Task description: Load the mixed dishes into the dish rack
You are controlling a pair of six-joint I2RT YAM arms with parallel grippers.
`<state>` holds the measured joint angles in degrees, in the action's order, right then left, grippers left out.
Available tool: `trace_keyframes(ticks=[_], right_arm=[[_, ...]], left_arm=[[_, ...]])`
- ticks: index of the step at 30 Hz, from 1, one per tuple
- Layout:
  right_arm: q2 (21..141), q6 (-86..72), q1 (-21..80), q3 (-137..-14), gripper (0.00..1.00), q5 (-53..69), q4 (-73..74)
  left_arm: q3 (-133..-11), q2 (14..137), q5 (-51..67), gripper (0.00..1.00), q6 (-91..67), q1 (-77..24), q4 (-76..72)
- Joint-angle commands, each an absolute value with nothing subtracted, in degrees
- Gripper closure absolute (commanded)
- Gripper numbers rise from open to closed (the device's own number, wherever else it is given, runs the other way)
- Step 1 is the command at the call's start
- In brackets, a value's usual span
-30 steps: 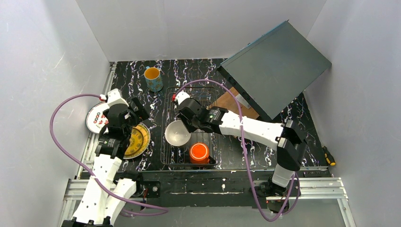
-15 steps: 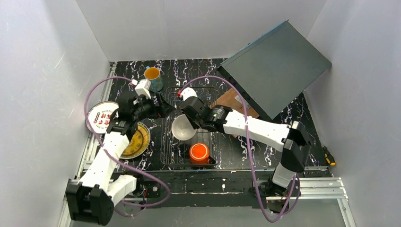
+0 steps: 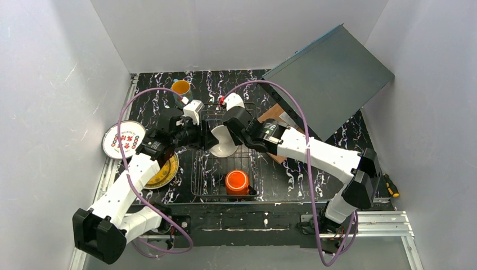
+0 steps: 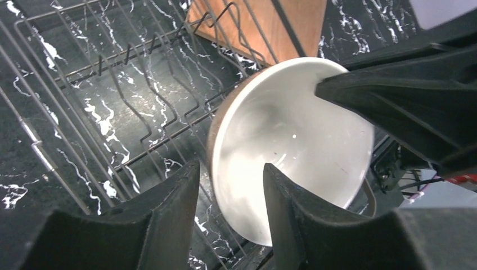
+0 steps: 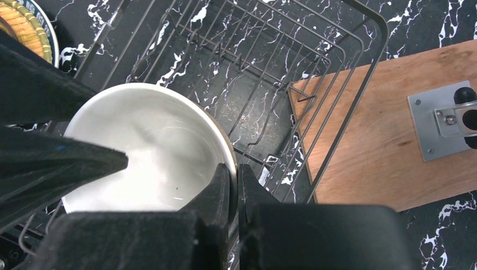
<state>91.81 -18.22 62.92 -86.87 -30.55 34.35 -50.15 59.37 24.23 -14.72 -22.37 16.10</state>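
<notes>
The left gripper (image 4: 230, 167) has its jaws partway apart, straddling the rim of the white-and-tan bowl (image 4: 292, 140). One finger is inside and one outside, and as far as I can see neither is pressing yet. The bowl is tipped up on edge over the middle of the dish rack (image 3: 194, 169), and the right gripper (image 5: 235, 169) is pinched tight on the opposite rim. My worry is the two arms working against each other. If one tugs while the other grips, the glazed rim could slip, and the bowl would drop onto the wires or the orange mug (image 3: 237, 181) standing at the rack's near end. Left of the rack, the white plate with coloured marks (image 3: 125, 138) and the yellow ornate plate (image 3: 169, 166) lie on the table, the yellow one partly under the left arm. The blue patterned mug (image 3: 181, 90) stands beyond the rack's far-left corner. On the right, the wooden board (image 5: 382, 140) and grey panel (image 3: 329, 79) crowd the rack, leaving that arm little room.
</notes>
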Motion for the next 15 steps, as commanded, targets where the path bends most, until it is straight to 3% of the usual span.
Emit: trace_keyframes(ticks=[1, 5, 8, 10, 12, 13, 14, 15], right_arm=[[88.6, -19.72, 63.86, -91.71, 0.99, -30.92, 31.31], [89.3, -19.79, 64.6, -92.83, 0.99, -31.23, 31.25], [90.35, -19.01, 66.08, -94.06, 0.99, -33.09, 31.5], [90.97, -18.51, 66.59, -94.87, 0.99, -32.92, 32.15], [91.22, -18.53, 66.65, -95.97, 0.95, -30.8, 33.66], [91.11, -18.84, 66.48, -96.27, 0.76, -29.49, 34.67], [90.55, -19.0, 66.37, -96.09, 0.49, -27.78, 35.13], [89.77, -19.18, 66.18, -95.42, 0.37, -26.3, 35.06]], left_arm=[[-52.48, 60.42, 21.02, 0.59, -12.92, -22.77, 20.03], [-52.65, 60.88, 21.78, 0.65, -13.4, -22.85, 20.04], [-52.9, 60.9, 21.75, 0.81, -13.09, -22.85, 20.08], [-52.84, 60.33, 21.12, 0.97, -12.78, -22.85, 20.13], [-52.29, 59.0, 20.51, 1.0, -12.64, -22.85, 19.62], [-51.82, 58.03, 20.78, 1.0, -12.53, -22.85, 18.8], [-51.0, 57.08, 21.39, 1.0, -12.55, -22.85, 17.69], [-50.35, 55.86, 22.26, 1.0, -12.8, -22.86, 16.19]])
